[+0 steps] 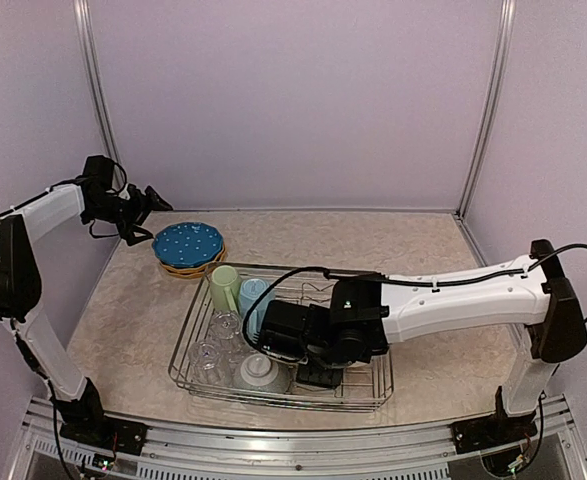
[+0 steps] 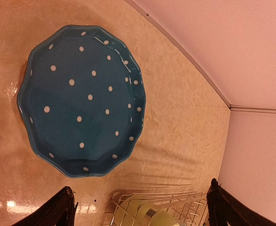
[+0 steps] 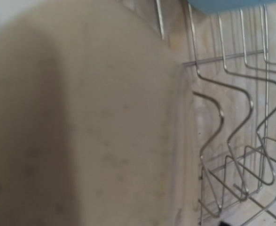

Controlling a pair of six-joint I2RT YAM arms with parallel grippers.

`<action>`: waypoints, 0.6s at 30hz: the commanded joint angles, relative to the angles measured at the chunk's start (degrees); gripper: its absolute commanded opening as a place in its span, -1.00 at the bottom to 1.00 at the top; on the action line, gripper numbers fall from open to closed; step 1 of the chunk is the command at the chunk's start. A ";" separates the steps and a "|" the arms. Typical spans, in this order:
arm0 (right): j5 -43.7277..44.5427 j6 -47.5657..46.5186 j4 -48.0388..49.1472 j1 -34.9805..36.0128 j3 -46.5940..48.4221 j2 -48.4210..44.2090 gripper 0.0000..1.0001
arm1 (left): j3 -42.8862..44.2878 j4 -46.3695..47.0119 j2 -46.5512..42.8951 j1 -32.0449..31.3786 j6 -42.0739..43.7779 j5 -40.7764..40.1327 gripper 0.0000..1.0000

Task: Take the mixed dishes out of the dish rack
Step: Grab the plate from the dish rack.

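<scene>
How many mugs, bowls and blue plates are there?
Mugs: 2, green mug and light blue mug, in the rack.
Bowls: 1, bowl in the rack.
Blue plates: 1, blue plate outside the rack.
Total: 4

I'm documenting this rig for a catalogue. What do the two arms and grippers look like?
The left arm and right arm share white shell links with black joint housings. Loose black cables run alongside them. The left gripper is black; a small green light marks the right forearm.
</scene>
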 commanded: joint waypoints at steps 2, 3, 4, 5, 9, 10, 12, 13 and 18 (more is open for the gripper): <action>5.15 1.42 -3.18 1.13 1.01 2.08 0.29 | -0.78 0.42 -1.73 -0.32 0.75 -0.35 0.84; 5.65 1.52 -3.23 1.31 1.10 2.12 0.24 | -0.78 0.43 -1.74 -0.31 0.74 -0.39 0.84; 6.12 1.47 -3.12 1.54 1.19 2.16 0.21 | -0.86 0.43 -1.84 -0.32 0.74 -0.39 0.85; 6.61 1.41 -2.93 1.83 1.31 1.97 0.17 | -0.87 0.47 -1.85 -0.31 0.74 -0.36 0.84; 6.65 0.97 -1.81 2.08 1.25 1.27 0.00 | -0.91 0.60 -1.86 -0.39 0.57 -0.08 0.84; 6.75 0.98 -1.75 2.08 1.24 1.20 -0.07 | -0.95 0.61 -1.91 -0.40 0.57 -0.18 0.84; 7.00 0.98 -1.83 2.25 1.32 1.00 -0.19 | -1.04 0.64 -2.03 -0.49 0.65 -0.32 0.84; 7.18 0.98 -1.81 2.40 1.39 0.87 -0.24 | -1.05 0.61 -2.08 -0.55 0.66 -0.32 0.84; 8.88 1.37 -2.32 3.31 2.15 0.39 -0.51 | -1.05 0.60 -2.13 -0.78 0.70 -0.33 0.84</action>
